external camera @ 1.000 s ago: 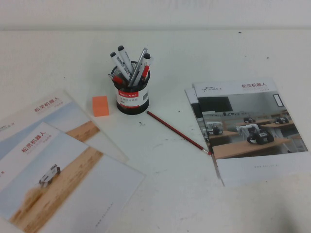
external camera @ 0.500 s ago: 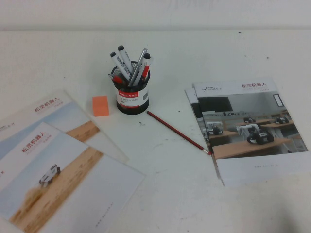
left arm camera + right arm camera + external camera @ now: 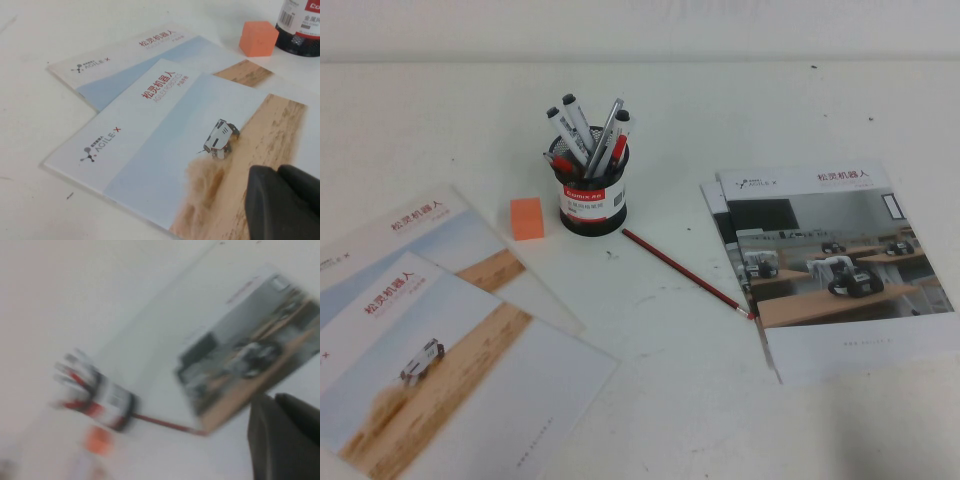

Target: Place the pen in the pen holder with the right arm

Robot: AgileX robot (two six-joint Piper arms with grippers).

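Lying flat near the desk's middle, the thin dark red pen (image 3: 686, 273) ran from just beside the round black mesh pen holder (image 3: 592, 203) to the glossy brochures (image 3: 835, 265) toward the right edge; nothing had shifted since the earlier frames. Only the wrist views showed the left gripper (image 3: 285, 205) and right gripper (image 3: 285, 437), as dark corner shapes; both are shut on nothing.

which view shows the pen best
The high view: the whole pen lies sharp on the table between holder and brochure. The right wrist view shows it blurred; the left wrist view misses it. Neither gripper is near it.
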